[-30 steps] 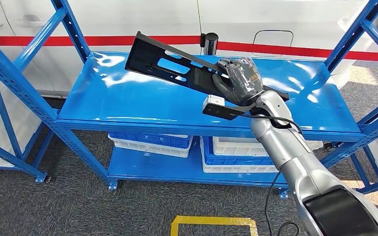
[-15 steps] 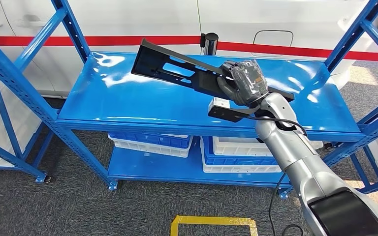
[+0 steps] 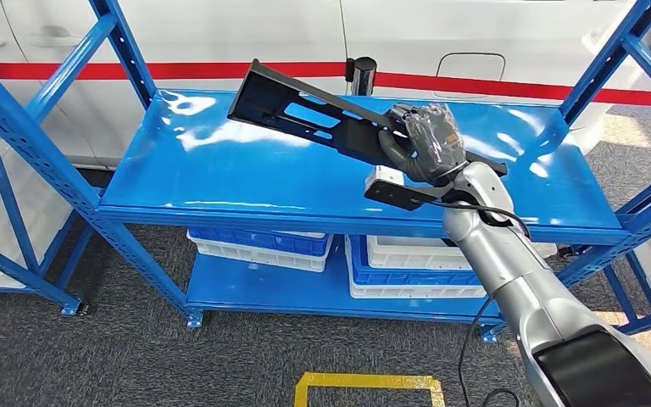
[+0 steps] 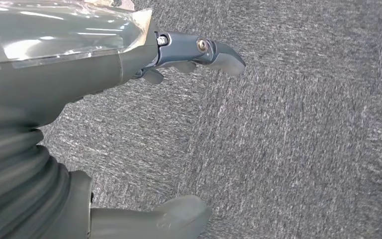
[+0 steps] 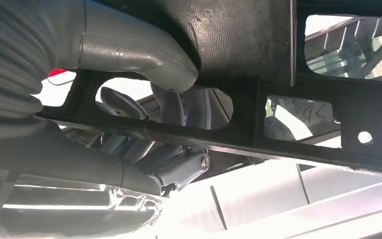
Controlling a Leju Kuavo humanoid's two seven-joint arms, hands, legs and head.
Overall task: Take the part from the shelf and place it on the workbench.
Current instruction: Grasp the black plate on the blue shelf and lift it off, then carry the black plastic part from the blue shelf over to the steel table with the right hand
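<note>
bright, even light | glare on shelf [image 3: 220, 161] | right wrist background overexposed

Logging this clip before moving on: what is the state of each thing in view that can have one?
Part: held by the right hand, lifted clear of the shelf top, tilted.
Right hand: fingers wrapped through the part's cutout.
Left hand: holds nothing, fingers apart, over grey carpet.
Shelf: top level bare, glossy.
Bins: stacked on the lower level.

Car workshop: blue steel racking [image 3: 42, 144], white car body [image 3: 475, 42].
</note>
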